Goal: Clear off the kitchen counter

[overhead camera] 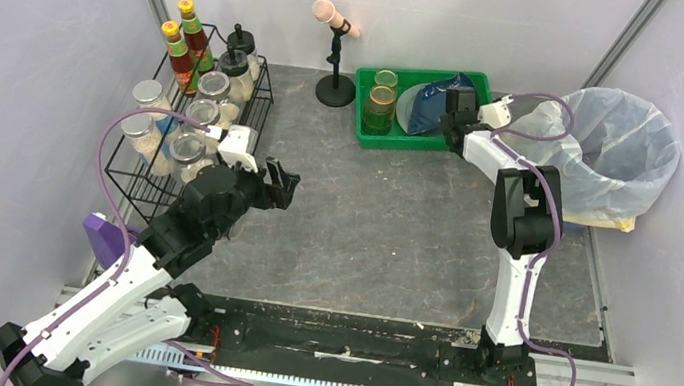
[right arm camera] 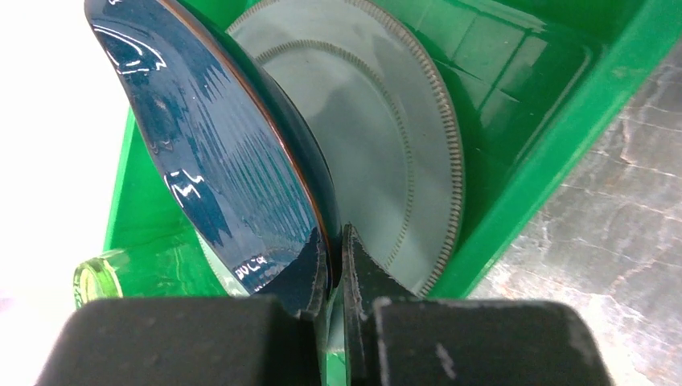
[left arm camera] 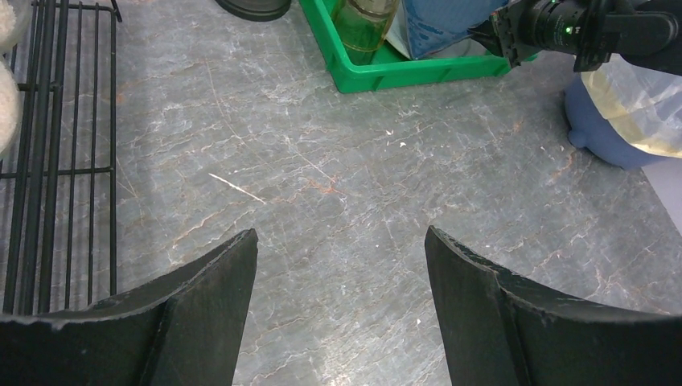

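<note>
The kitchen counter (overhead camera: 382,239) stretched dark grey across the bench's middle. At its far edge, your right gripper (right arm camera: 334,259) pinched the blue plate (right arm camera: 217,161) by its rim, standing it in the green tray (right arm camera: 555,137) against a grey plate (right arm camera: 394,153). Your left gripper (left arm camera: 342,245) hung spread beside the wire rack (left arm camera: 64,145). Next, I'd judge, you needed a clean release without tipping it.

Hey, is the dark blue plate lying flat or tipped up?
Tipped up. The glossy dark blue plate stands steeply on edge in the green plastic tray, its rim pinched by the right gripper.
</note>
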{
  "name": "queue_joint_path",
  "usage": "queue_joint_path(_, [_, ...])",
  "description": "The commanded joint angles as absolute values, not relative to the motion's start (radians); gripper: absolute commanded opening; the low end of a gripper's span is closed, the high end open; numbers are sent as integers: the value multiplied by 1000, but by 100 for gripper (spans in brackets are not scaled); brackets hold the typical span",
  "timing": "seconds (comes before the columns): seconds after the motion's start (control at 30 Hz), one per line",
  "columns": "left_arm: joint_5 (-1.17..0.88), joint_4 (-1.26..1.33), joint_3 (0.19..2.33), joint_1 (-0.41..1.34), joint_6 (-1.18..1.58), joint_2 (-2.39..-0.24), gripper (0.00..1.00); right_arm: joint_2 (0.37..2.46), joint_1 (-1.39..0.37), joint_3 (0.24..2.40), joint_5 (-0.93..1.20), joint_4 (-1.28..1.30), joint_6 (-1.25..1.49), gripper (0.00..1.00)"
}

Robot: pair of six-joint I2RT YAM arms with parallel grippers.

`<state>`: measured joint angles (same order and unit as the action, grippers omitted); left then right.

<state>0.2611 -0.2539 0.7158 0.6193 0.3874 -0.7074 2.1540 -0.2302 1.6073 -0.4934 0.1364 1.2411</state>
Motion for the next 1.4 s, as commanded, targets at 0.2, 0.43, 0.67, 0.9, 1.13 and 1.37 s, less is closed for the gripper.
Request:
queue_joint_path(0.2, [284, -275, 778, 620, 338, -697, 82, 2178, -232, 1707, -525, -2, 1324, 17])
queue_joint_path(0.43, [284, -332, 836, 620, 332, -654, 81, 2167, -224, 1686, -515, 23, 1316, 28])
queue_joint_path(0.67, [276, -431, 948, 620, 289, -615, 81, 2079, -224, 1608, -502, 25, 1288, 41])
queue_joint_path(0.9, [303, -510, 1023, 620, 276, -546, 81, 1913, -238, 1461, -466, 8, 1256, 54])
queue_joint_path(1.13, [367, -572, 1051, 620, 273, -454, 82, 1684, -290, 1270, -401, -41, 1217, 61])
queue_joint_path(1.37, [478, -627, 1026, 620, 278, -359, 82, 1428, -378, 1094, -287, -108, 1075, 66])
